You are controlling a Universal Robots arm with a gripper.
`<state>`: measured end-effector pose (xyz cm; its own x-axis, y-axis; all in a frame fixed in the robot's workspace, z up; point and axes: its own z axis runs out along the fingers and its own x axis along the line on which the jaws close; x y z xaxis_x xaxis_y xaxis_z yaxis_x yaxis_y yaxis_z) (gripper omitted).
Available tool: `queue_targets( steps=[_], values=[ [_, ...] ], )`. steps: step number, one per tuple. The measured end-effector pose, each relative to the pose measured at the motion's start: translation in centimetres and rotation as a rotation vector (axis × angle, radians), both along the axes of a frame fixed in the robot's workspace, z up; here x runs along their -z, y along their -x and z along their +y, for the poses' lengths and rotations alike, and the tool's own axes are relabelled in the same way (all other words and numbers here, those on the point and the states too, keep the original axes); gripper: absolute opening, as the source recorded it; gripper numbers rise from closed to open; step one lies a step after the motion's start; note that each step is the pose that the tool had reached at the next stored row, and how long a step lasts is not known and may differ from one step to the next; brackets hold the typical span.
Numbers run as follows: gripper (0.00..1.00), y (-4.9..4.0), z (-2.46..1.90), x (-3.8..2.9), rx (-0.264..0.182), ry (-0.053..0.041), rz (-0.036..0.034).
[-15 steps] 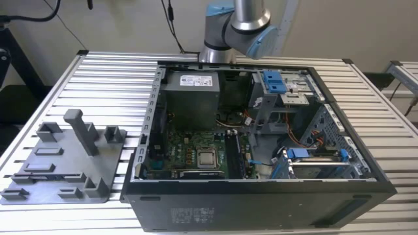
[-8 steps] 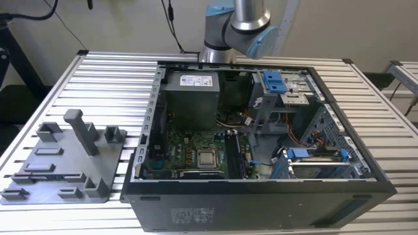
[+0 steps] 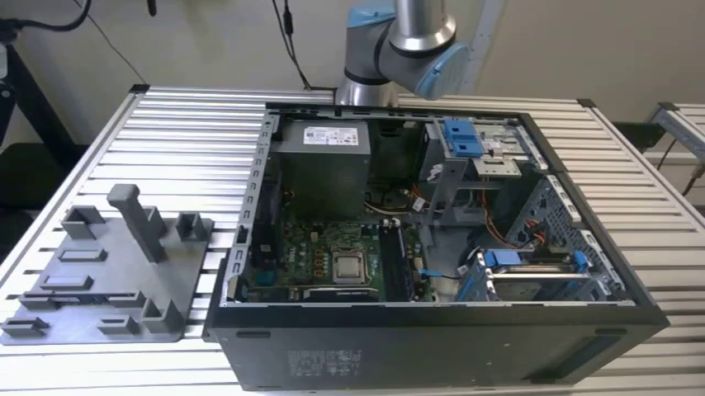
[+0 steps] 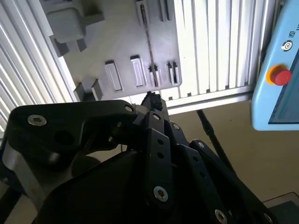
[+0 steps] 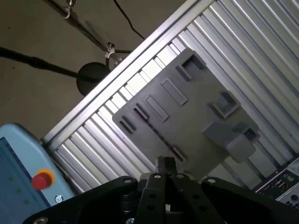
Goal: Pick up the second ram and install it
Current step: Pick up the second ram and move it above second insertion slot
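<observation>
Broadly, the exterior view takes in the slatted table point(image 3: 187, 132), the open computer case point(image 3: 441, 346) and, at the exterior view's left, the grey tray point(image 3: 111, 276). Both wrist views add the gripper point(image 5: 164, 162), its fingers pressed together on nothing, high over that tray. The second ram point(image 4: 148, 46) stands edge-on in the tray's long slot, a thin dark strip.

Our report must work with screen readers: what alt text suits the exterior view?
An open black computer case lies on a slatted metal table, its green motherboard and square silver processor chip exposed. A grey fixture tray sits at the exterior view's left; the robot arm rises behind the case.
</observation>
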<state>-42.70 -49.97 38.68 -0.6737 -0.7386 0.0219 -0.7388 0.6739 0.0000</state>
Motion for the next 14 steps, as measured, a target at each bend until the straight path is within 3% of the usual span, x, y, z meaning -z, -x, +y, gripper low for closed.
queue_targets(
  steps=[14],
  values=[
    [0.11, 0.00, 0.00, 0.00, -0.216, 0.0031, -0.0001]
  ],
)
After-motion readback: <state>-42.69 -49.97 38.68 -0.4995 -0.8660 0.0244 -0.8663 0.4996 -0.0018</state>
